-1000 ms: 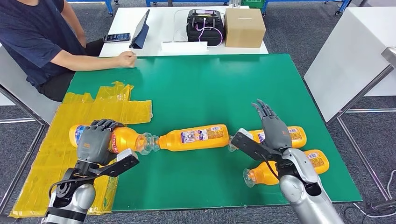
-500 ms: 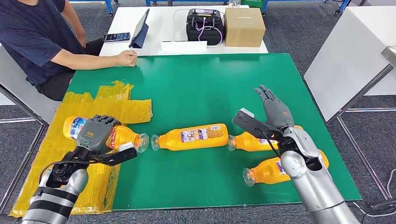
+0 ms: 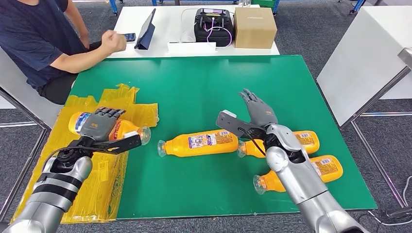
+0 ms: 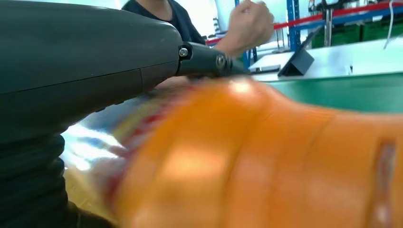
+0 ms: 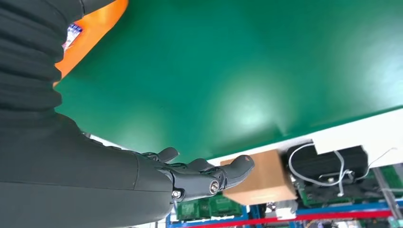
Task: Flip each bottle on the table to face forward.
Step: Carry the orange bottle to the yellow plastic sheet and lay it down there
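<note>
Our left hand (image 3: 98,127) grips the leftmost bottle (image 3: 120,130); right hand (image 3: 259,113) spread, empty. Bottle may slip mid-turn.

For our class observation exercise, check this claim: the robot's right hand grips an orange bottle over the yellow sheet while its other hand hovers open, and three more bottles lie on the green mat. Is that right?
Not quite: the left hand, not the right, grips the orange bottle over the yellow sheet, as the head view shows. The right hand hovers open, and three more bottles lie on the green mat.

No legible text on the bottle labels (image 3: 202,141), print too small.
</note>
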Available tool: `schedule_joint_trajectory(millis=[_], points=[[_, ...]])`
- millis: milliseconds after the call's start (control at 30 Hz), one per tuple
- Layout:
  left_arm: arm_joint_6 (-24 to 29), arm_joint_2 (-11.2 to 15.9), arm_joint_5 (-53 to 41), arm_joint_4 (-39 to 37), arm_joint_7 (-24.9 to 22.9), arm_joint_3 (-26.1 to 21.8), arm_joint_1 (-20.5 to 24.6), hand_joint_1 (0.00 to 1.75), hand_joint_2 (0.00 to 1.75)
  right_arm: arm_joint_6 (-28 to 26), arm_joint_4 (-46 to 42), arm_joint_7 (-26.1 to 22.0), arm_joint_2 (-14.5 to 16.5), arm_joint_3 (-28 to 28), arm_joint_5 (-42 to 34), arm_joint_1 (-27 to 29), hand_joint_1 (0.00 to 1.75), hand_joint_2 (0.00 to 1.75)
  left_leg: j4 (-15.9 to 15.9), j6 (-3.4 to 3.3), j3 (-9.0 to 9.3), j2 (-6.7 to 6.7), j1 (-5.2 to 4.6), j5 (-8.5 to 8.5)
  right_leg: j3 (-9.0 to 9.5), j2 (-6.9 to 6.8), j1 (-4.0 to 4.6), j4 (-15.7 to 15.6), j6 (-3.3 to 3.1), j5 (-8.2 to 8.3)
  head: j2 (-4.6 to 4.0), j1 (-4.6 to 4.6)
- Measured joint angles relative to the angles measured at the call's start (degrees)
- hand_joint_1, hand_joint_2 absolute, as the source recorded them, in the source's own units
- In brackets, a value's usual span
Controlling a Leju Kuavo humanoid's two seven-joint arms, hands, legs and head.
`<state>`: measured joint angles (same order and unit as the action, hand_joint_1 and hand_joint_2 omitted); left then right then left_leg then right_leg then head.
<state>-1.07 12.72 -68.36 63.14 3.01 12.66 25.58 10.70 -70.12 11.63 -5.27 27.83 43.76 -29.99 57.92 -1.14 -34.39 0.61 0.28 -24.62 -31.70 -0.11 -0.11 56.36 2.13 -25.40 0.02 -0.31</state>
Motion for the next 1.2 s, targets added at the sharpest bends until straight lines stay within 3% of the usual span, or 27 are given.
schedule_joint_trajectory(millis=[467, 733, 1033, 1200], points=[[-13.7, 1.3, 8.8, -9.5, 4.4, 5.0, 8.6, 0.0, 1.75, 2.8, 12.4, -4.2, 5.0, 6.3, -2.5, -5.1, 0.0, 1.75, 0.0, 0.04, -0.02, -0.01, 0.0, 0.06, -0.07, 0.01, 0.01, 0.1, 0.0, 0.01, 0.0, 0.0], [-15.1, 2.2, 17.0, -11.5, 4.9, 6.4, 10.8, 0.0, 1.75, 2.9, 16.8, -4.9, 6.0, 8.6, -3.2, -6.2, 0.0, 1.75, 0.0, 0.05, -0.03, 0.0, 0.0, 0.06, -0.09, 0.0, 0.0, 0.1, 0.0, 0.0, 0.0, 0.0], [-15.6, -0.1, 44.5, 0.0, 5.3, -1.9, 6.0, 0.0, 1.75, 1.9, 21.7, -6.3, 5.9, 10.3, -3.2, -6.0, 0.0, 1.75, 0.0, 0.05, -0.05, -0.02, -0.01, 0.06, -0.12, 0.01, -0.03, 0.1, 0.0, 0.0, 0.0, -0.01], [-16.5, -1.9, 51.3, 6.7, 4.9, -5.3, 3.1, 0.0, 1.75, 1.6, 26.2, -7.4, 5.9, 10.6, -3.1, -5.8, 0.0, 1.75, 0.0, 0.05, -0.06, -0.01, -0.01, 0.06, -0.13, 0.01, -0.03, 0.1, 0.0, 0.0, 0.0, 0.0]])
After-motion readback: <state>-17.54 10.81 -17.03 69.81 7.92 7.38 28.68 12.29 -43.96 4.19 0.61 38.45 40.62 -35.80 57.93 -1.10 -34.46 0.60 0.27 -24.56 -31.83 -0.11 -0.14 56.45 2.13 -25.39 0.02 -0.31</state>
